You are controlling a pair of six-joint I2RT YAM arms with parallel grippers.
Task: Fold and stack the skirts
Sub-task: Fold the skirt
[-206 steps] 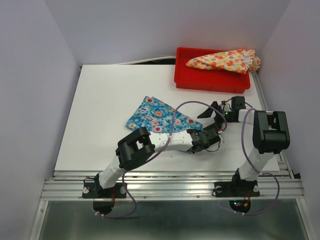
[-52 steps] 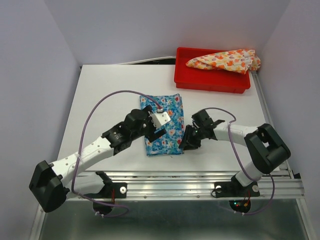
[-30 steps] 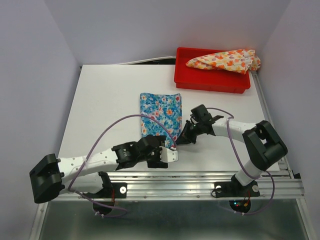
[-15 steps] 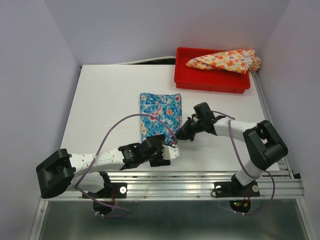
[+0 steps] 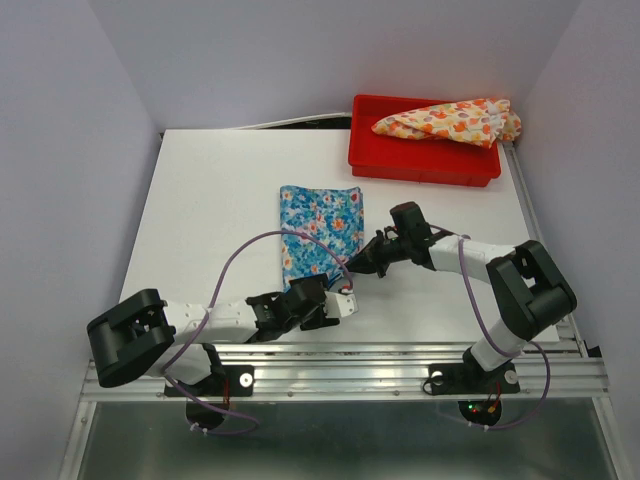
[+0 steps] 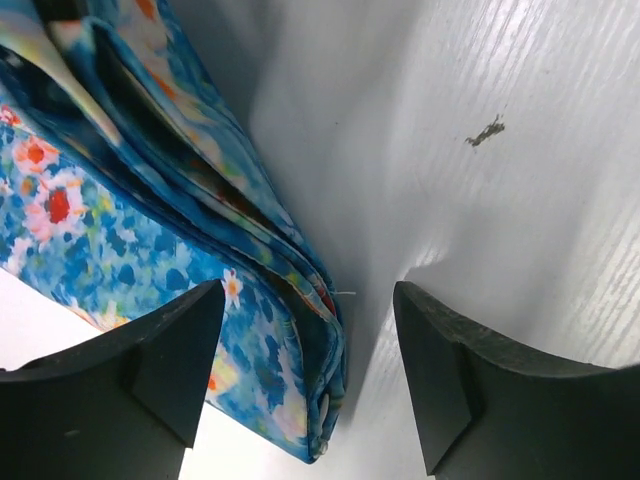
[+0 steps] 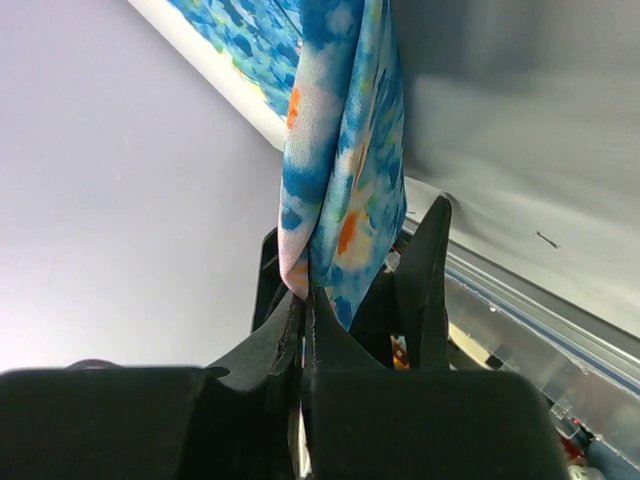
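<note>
The blue floral skirt (image 5: 318,228) lies folded in a narrow rectangle on the white table (image 5: 215,190). My right gripper (image 5: 355,267) is shut on its near right corner; in the right wrist view the blue cloth (image 7: 342,150) rises out of the pinched fingertips (image 7: 305,300). My left gripper (image 5: 330,293) is at the skirt's near edge, open. Seen from the left wrist, the folded corner (image 6: 290,370) sits between the two spread fingers (image 6: 150,370), touching neither. The cream-yellow skirt (image 5: 450,120) with orange flowers is bunched in the red tray (image 5: 420,172) at the far right.
A purple cable (image 5: 262,240) from the left arm loops over the skirt's near left part. An aluminium rail (image 5: 350,365) runs along the near table edge, just behind the left gripper. Grey walls close in the left, far and right sides.
The left arm's elbow has swung right along the near edge while its gripper stayed at the skirt's near edge. The right gripper has edged slightly further from me, still holding the corner.
</note>
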